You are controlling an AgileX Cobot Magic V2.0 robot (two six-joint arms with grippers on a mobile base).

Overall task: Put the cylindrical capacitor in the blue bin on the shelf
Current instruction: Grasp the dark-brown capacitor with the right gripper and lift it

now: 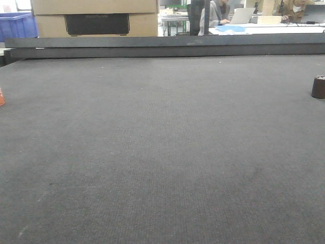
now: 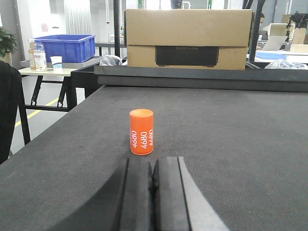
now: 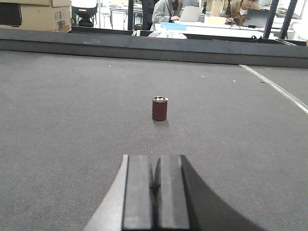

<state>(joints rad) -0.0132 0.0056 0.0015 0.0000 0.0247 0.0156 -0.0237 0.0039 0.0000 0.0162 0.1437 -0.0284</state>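
**Cylindrical capacitor [image 3: 160,108] upright on the mat, both grippers closed and empty**

The cylindrical capacitor stands on its end on the dark grey table mat [image 1: 162,152], straight ahead of the right gripper [image 3: 155,192] and well apart from it. It is a short, squat cylinder, with dark brown-black sides tinged with maroon. Its top has a paler, slightly shiny rim around a darker centre. A small shadow lies at its base. No print or marking can be made out on its side. In the front view it sits at the far right edge of the mat, partly cut off by the frame.

The right gripper's two black fingers are pressed together with only a thin seam between the pads, and they grip nothing. The left gripper [image 2: 152,192] is the same, fingers closed against each other and empty.

Ahead of the left gripper stands an orange cylinder [image 2: 141,132], upright and taller than the capacitor, with "4680" printed in white down its side. It sits near the mat's left edge, far across the table from the capacitor.

Beyond the raised dark rail at the back of the table are a cardboard box [image 2: 187,38] and, further left on a side table, a blue crate [image 2: 67,47].
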